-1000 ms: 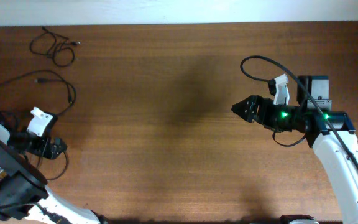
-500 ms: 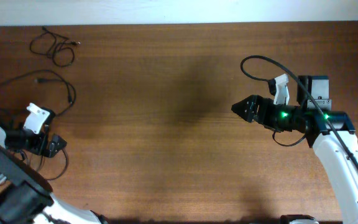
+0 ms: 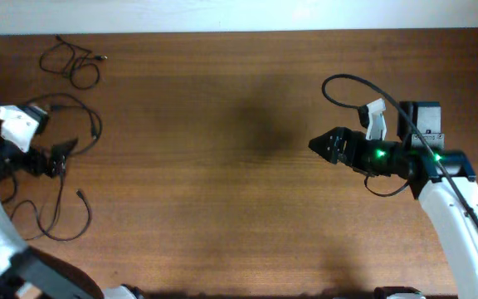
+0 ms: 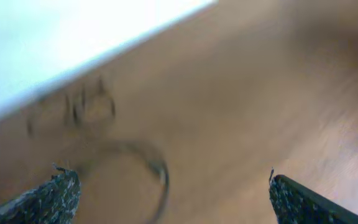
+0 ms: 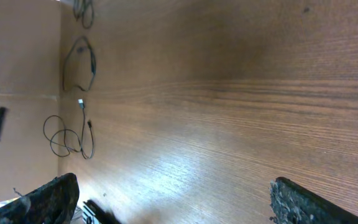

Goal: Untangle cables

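The left gripper (image 3: 63, 158) is seen at the left edge of the wooden table (image 3: 222, 208), its two fingers spread wide with nothing between them. In the left wrist view only the dark, rough fingertips (image 4: 58, 194) are visible in the bottom corners, far apart, over blurred wood. The cables (image 3: 98, 126) are found around this gripper as three separate thin black strands, all on the left side of the table. A large open loop (image 3: 66, 97) is laid just beyond the gripper, curving around its far side (whether the cord is touched by the fingers cannot be told from above). A second strand (image 3: 88, 218), doubled into a few loose loops with a small plug at its free end, is laid on the near side of the gripper, by the table's left edge. A small coiled cable (image 3: 73, 65) is set well apart from the other two, near the far-left corner beside the pale wall (image 3: 222, 17). On the right half of the table, the right gripper (image 3: 324, 145) is pointed leftward toward the middle. Its jaws are likewise held wide apart and empty, as shown in the right wrist view by the two fingertips (image 5: 50, 198) at the bottom corners with only wood grain between them.
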Robot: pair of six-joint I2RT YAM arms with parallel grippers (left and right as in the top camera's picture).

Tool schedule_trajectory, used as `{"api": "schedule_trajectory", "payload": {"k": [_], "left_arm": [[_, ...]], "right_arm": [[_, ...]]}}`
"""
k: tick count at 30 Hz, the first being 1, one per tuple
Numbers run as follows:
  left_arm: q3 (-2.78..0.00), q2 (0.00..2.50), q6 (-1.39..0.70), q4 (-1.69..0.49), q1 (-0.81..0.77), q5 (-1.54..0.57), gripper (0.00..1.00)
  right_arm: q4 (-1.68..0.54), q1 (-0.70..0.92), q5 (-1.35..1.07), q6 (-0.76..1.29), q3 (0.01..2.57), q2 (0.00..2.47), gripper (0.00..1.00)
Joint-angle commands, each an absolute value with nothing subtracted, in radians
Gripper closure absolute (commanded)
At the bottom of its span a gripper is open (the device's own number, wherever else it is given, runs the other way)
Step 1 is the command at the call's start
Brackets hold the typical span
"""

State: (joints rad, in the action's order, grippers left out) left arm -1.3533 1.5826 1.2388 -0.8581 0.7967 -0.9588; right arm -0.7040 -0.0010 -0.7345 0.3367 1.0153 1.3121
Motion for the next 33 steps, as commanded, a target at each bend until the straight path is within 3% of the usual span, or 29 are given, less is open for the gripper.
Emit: {"api": "schedule_trajectory", "payload": {"k": [1,10,16,22,33], "left_arm": [[-1.375,1.499,1.171,-0.879,0.748,-1.306,0.01],[-1.374,1.456,0.86,-0.971,0.367,-0.952,0.01],[-1.374,1.456,0.79,-0.967,0.107,-0.775,0.01],[-1.374,1.456,0.749,-0.959,0.003,-0.691,0.01],[-1.374,1.456,0.749,-0.96,-0.01,-0.691,0.01]], "right_arm": [[-0.709,0.006,-0.748,0.333,1.021,1.207,0.01],[-0.882,0.006,-0.551,0.334,1.021,0.994,0.01],[-1.002,0.007,-0.485,0.319,1.021,0.877,0.01],[-1.124,0.006,-0.391,0.277,1.021,0.795,0.01],[-1.138,0.006,-0.387,0.277,1.021,0.818,0.02]]}}
